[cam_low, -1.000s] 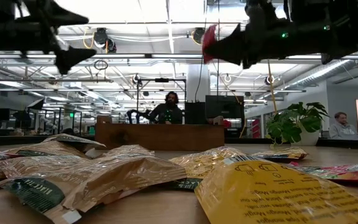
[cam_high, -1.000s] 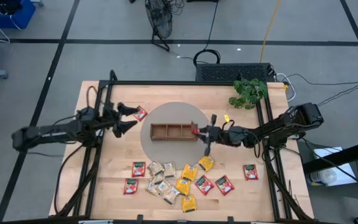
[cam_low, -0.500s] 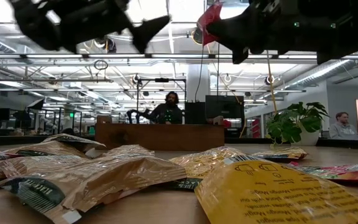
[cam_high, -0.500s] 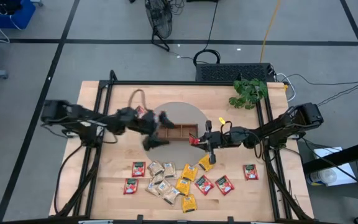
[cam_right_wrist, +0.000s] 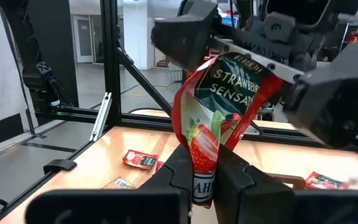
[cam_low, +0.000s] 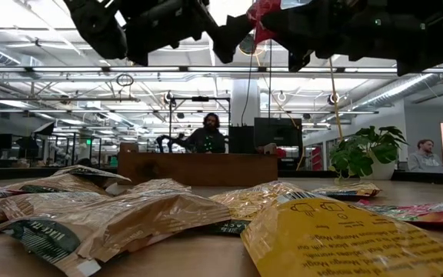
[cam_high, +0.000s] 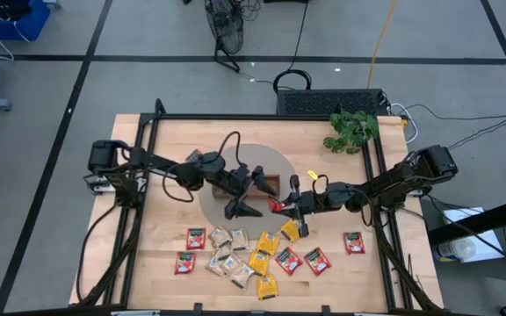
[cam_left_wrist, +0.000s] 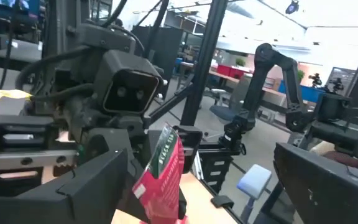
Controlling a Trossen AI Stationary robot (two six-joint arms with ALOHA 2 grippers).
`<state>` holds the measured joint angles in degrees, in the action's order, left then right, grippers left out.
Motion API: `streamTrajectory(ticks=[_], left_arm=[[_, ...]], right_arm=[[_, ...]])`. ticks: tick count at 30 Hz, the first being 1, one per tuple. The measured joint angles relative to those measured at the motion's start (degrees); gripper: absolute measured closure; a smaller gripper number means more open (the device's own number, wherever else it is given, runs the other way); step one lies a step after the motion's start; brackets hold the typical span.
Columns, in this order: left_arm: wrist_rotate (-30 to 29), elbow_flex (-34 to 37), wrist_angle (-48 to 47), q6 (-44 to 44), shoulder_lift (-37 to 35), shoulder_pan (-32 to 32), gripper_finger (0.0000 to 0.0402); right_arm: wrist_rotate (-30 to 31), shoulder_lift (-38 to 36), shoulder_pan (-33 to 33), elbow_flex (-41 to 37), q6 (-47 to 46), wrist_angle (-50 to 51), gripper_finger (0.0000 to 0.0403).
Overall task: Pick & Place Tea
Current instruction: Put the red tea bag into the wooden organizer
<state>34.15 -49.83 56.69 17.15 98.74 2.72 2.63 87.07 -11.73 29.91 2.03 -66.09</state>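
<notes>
red tea sachet [cam_right_wrist: 219, 118] reading "strawberry", perhaps, pinched in right gripper [cam_right_wrist: 206, 163]

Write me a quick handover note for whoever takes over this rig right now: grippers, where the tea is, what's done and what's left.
Right gripper: shut on a red strawberry sachet, held up above the table beside the wooden tray.
Left gripper: open, over the tray, its fingers on either side of that sachet; looks like a handover, not yet gripped.
Tea: one red sachet lies alone toward the table's far side; the remaining sachets lie near the front edge, another red one off to the right.
Done: one sachet lifted. Tray contents are hidden by the arm.
Left: place the held sachet, then the others.
</notes>
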Motion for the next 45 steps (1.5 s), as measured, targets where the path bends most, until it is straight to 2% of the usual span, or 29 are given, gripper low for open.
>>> streamTrajectory(ticks=[5,11,15,18,21,27,31,33,37,41,45], left_arm=[[-0.09,-0.32,0.18,-1.17,0.28,-0.93,0.0005],[-2.25,-0.32,0.42,-2.03,0.28,-1.00,0.0005],[-3.20,-0.32,0.42,-1.97,0.28,-0.99,0.0014],[-3.97,-0.32,0.39,-1.81,0.28,-1.00,0.0051],[-4.19,-0.32,0.05,-1.78,0.28,-1.00,0.0112],[-4.42,-0.32,-0.33,-2.17,0.28,-1.00,0.0271],[-7.27,-0.32,-1.71,-4.55,0.28,-1.03,0.0376],[-7.41,-0.32,-2.03,-5.56,0.28,-1.02,0.0390],[-7.26,-0.32,-2.45,-6.97,-0.23,-1.04,0.0391],[-6.78,-0.28,-7.41,-8.82,-4.13,-1.04,0.0396],[-12.61,-0.28,-17.52,-15.47,-10.26,-1.63,0.0398]], right_arm=[[0.00,0.00,0.00,0.00,0.13,-1.34,0.0360],[0.00,0.00,0.00,0.00,0.33,-1.43,0.0382],[0.00,0.00,0.00,0.00,0.21,-1.42,0.0380],[0.02,0.00,0.00,0.00,-0.49,-1.42,0.0363],[0.02,0.00,0.00,0.00,-1.16,-1.42,0.0355],[0.02,0.00,-0.01,0.00,-1.13,-1.42,0.0381],[0.04,0.00,-0.02,0.00,-1.35,-1.27,0.0380],[0.07,0.00,-0.02,0.00,-1.75,-1.09,0.0369],[0.09,0.00,-0.02,0.00,-1.94,-0.84,0.0344],[0.30,-0.06,-0.01,0.07,-3.30,-0.20,0.0335],[0.33,0.04,0.00,0.02,-4.38,2.43,0.0335]])
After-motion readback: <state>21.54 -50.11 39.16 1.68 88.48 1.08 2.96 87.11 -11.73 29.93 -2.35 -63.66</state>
